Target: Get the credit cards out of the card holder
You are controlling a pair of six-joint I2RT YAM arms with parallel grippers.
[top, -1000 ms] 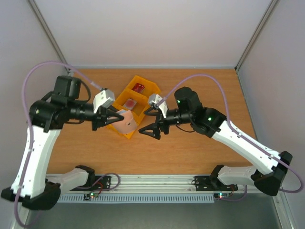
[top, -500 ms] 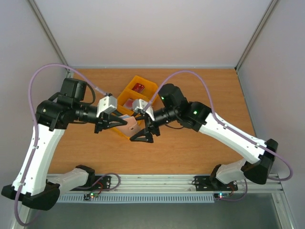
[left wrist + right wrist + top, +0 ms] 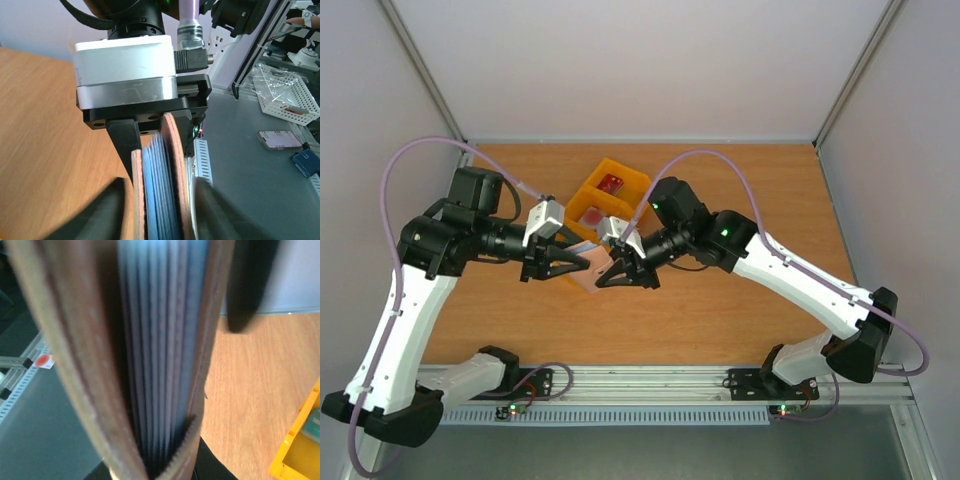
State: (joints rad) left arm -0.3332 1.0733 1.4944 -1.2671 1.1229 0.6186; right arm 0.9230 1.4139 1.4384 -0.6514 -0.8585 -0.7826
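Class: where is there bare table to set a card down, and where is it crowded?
Free: far table right of the yellow tray; also the near strip by the rail. Crowded: centre, where left gripper and right gripper meet the card holder.

One taupe-brown bifold card holder (image 3: pixel 587 269), one yellow three-compartment plastic tray (image 3: pixel 625 168), one small dark red card (image 3: pixel 611 184), and two white jointed robot arms: left arm (image 3: pixel 390 330), right arm (image 3: pixel 810 285).
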